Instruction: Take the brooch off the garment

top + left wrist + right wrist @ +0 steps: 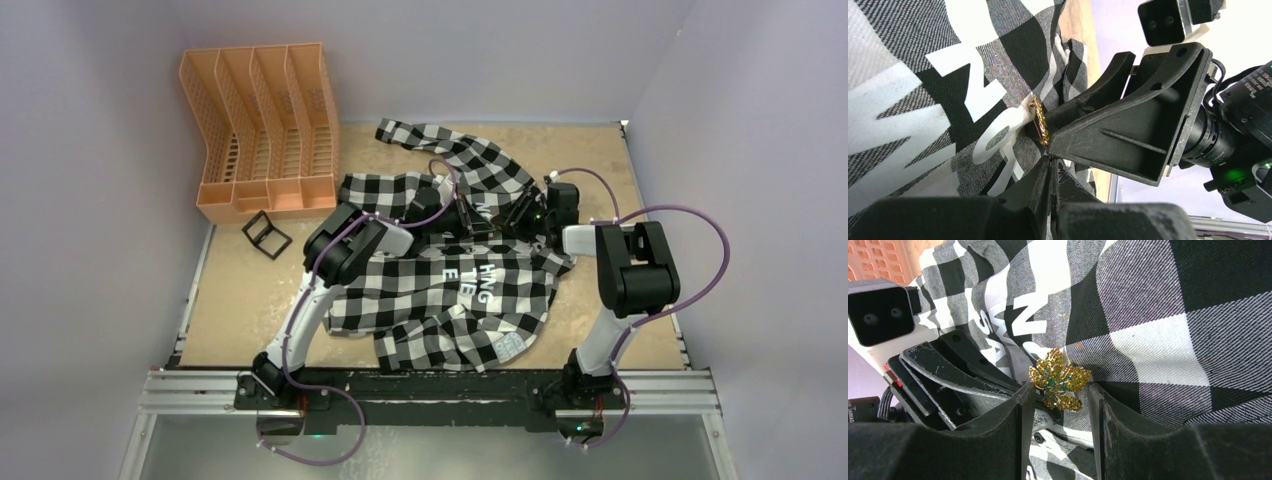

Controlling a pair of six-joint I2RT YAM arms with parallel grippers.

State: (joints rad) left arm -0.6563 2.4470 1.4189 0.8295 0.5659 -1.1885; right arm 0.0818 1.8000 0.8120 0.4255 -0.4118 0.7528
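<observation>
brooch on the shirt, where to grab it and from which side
Probably its two opposite edges, coming face-on like the right gripper, one finger each side: the brooch sits flat and raised off the garment, so its edges are exposed. The left gripper seems to pinch cloth beside it.

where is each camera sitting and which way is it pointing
Top external: above and behind the bases, looking down on the table; shows the left arm and right arm reaching over the garment.
Left wrist: on the left arm, looking along the shut left end effector at the garment's lettering; the other arm's fingers cross the view.
Right wrist: on the right arm, looking past the right end effector at checked cloth.
Shared: both wrist views catch the brooch, edge-on in the left, face-on in the right.
</observation>
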